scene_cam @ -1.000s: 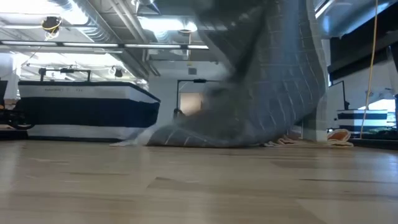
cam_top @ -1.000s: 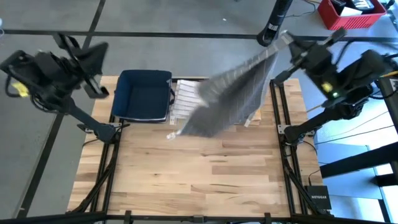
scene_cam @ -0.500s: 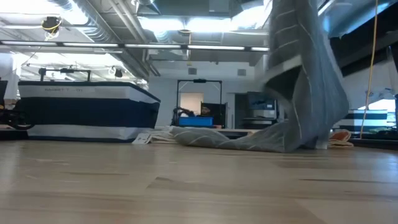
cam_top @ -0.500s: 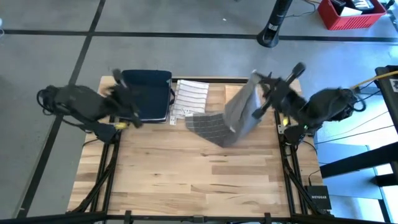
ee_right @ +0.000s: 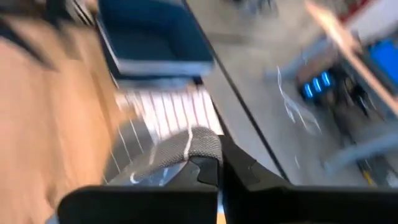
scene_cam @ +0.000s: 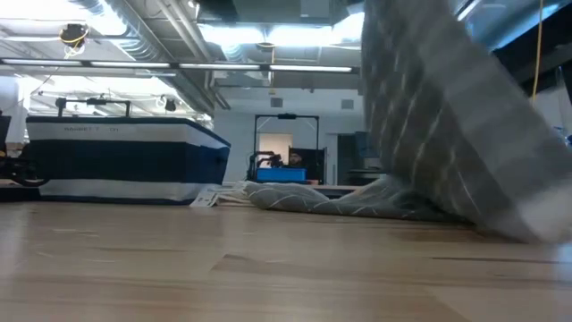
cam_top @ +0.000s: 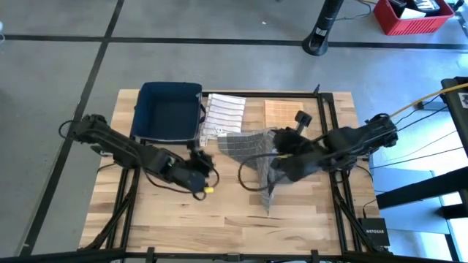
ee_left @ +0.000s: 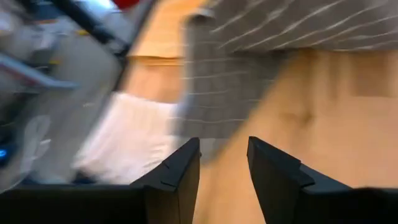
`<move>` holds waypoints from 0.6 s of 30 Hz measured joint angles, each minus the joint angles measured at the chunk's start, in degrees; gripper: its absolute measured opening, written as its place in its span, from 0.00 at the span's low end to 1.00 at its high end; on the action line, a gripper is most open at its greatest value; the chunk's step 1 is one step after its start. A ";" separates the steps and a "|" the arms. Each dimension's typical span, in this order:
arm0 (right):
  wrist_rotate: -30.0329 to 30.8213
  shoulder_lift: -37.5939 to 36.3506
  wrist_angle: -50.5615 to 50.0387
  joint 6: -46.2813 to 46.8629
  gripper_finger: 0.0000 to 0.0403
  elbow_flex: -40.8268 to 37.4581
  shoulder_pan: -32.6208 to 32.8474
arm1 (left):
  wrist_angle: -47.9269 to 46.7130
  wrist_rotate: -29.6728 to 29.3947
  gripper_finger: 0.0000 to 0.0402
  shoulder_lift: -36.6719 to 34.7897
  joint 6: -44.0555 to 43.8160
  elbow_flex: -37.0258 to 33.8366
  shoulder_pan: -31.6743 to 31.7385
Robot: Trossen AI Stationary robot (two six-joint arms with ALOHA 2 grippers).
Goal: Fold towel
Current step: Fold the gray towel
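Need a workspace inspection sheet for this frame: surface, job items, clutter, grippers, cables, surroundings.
Surface: wooden table, near half bare.
Job's things: grey checked towel, one part flat on the table, the other lifted by the right arm; white striped towel flat beside the bin.
Clutter: dark blue bin at the far left corner; tan square pad at the far right.
Grippers: left gripper jaws apart, empty, well above the table, pointed at the grey towel's edge; right gripper shut on the grey towel.
Cables: black loop hanging off the right arm; yellow cable off-table, right.
Surroundings: red crate on the floor beyond the table.
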 joint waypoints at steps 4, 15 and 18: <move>-4.68 0.36 -5.45 8.73 0.00 -6.16 -4.68 | 16.24 9.18 0.32 3.02 1.89 -7.55 0.01; -10.66 0.58 -0.68 9.37 0.00 -22.69 -17.49 | 47.62 22.04 0.32 17.19 0.71 -10.31 0.49; -10.64 0.56 -0.67 8.64 0.00 -23.71 -18.80 | 50.07 24.56 0.32 21.67 2.65 -8.01 0.64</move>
